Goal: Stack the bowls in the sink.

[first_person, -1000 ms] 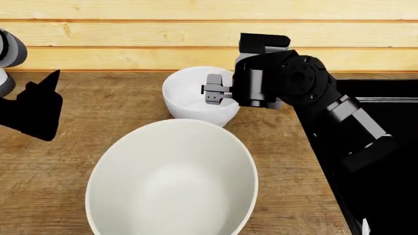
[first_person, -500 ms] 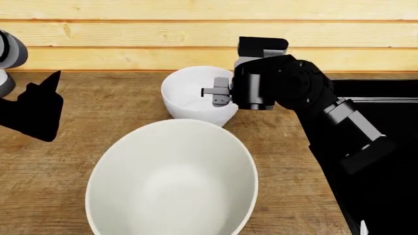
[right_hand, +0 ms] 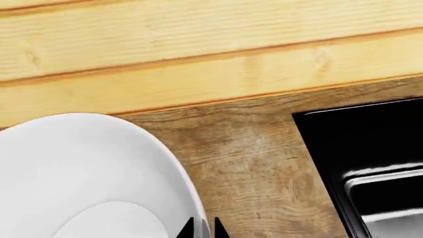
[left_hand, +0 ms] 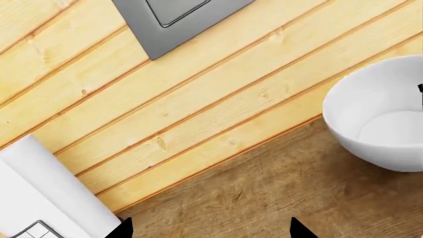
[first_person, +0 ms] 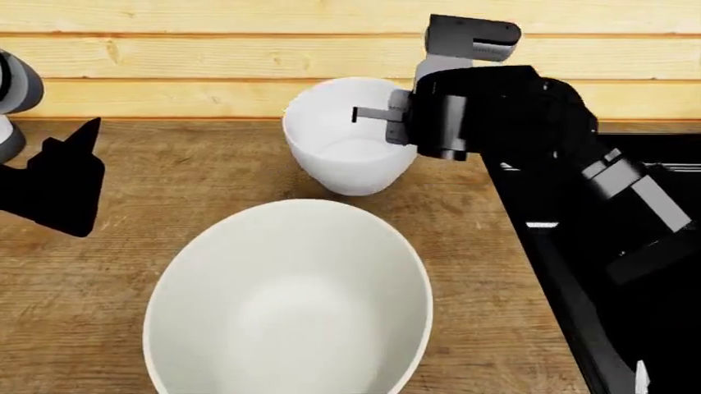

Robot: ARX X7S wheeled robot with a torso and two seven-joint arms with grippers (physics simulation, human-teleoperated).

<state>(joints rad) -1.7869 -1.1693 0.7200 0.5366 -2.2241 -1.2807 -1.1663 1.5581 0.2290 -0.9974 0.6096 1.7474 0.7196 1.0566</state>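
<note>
The smaller white bowl hangs tilted just above the wooden counter near the back wall. My right gripper is shut on its right rim, one finger inside and one outside. The larger cream bowl sits on the counter in front of it, close to the camera. The black sink lies to the right, mostly hidden behind my right arm. My left gripper hovers open and empty over the counter at far left.
A pale wooden plank wall runs along the back of the counter. In the left wrist view a grey panel is on the wall and a white object stands beside the counter.
My right gripper has risen and shifted slightly right with the white bowl in it, so the bowl has lifted off the counter. The left arm and cream bowl have not moved.
</note>
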